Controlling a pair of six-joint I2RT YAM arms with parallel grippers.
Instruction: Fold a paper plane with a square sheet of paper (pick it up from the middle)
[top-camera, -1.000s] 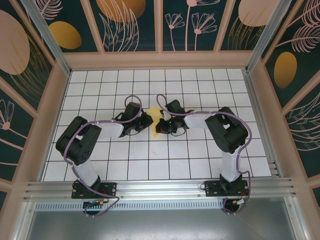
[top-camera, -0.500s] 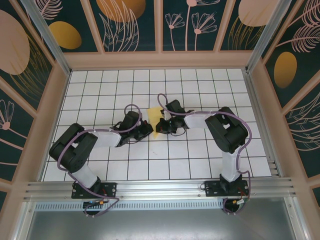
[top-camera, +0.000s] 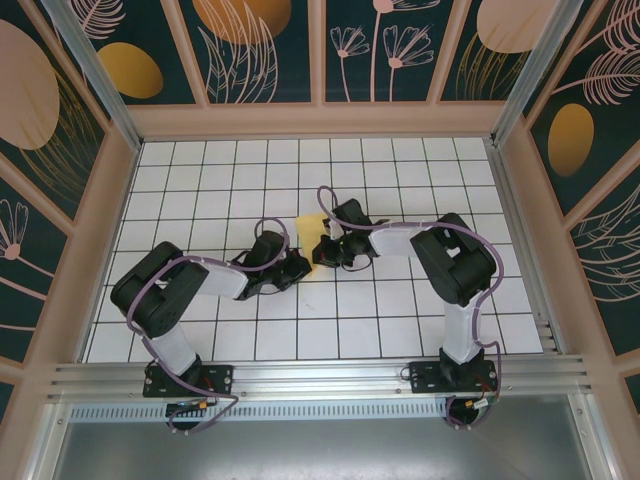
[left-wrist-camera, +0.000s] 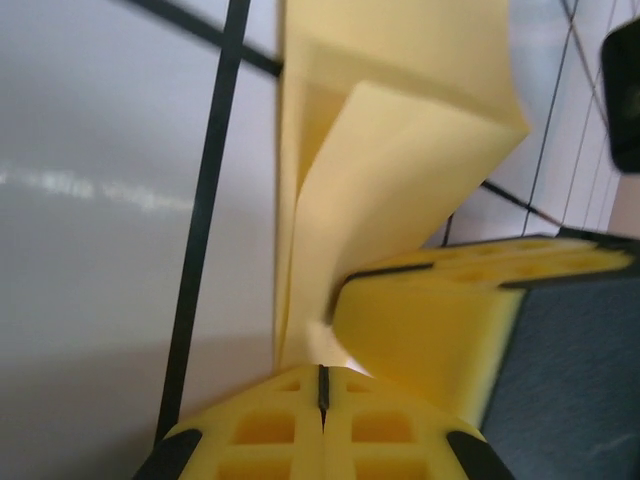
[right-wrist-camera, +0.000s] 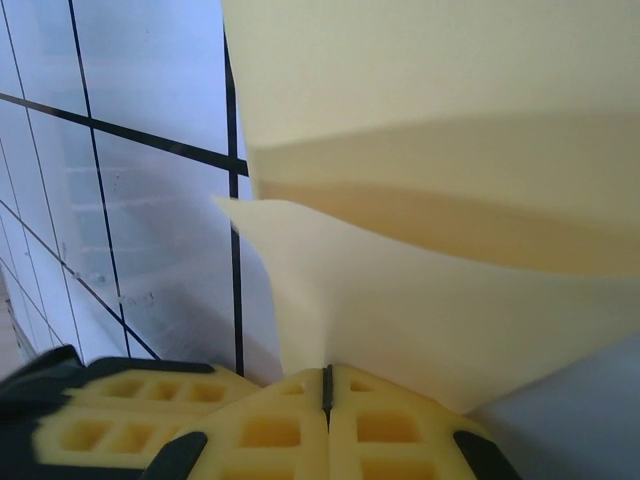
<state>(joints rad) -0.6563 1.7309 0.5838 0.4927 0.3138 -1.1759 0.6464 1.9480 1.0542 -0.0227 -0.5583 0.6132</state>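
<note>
The square sheet of paper (top-camera: 312, 226) is a folded yellow wedge, held above the tiled table (top-camera: 400, 300) between the two grippers at mid-table. My left gripper (top-camera: 302, 266) comes in from the left, its jaws shut on the sheet's lower edge. In the left wrist view the creased paper (left-wrist-camera: 400, 150) rises from the shut left gripper (left-wrist-camera: 322, 368), with a right-gripper finger (left-wrist-camera: 430, 320) pressed close beside it. My right gripper (top-camera: 320, 250) is shut on the paper too. In the right wrist view the paper (right-wrist-camera: 450, 280) fans up out of the right gripper (right-wrist-camera: 327, 375).
Wooden walls (top-camera: 320, 120) with dark floral panels enclose the white grid table on three sides. A metal rail (top-camera: 320, 375) carrying both arm bases runs along the near edge. A left-gripper finger (right-wrist-camera: 100, 415) sits at the lower left of the right wrist view.
My left gripper slid toward the near side, dropped lower and closed on the paper. The right gripper stayed shut in place. Less of the sheet shows below the grippers.
</note>
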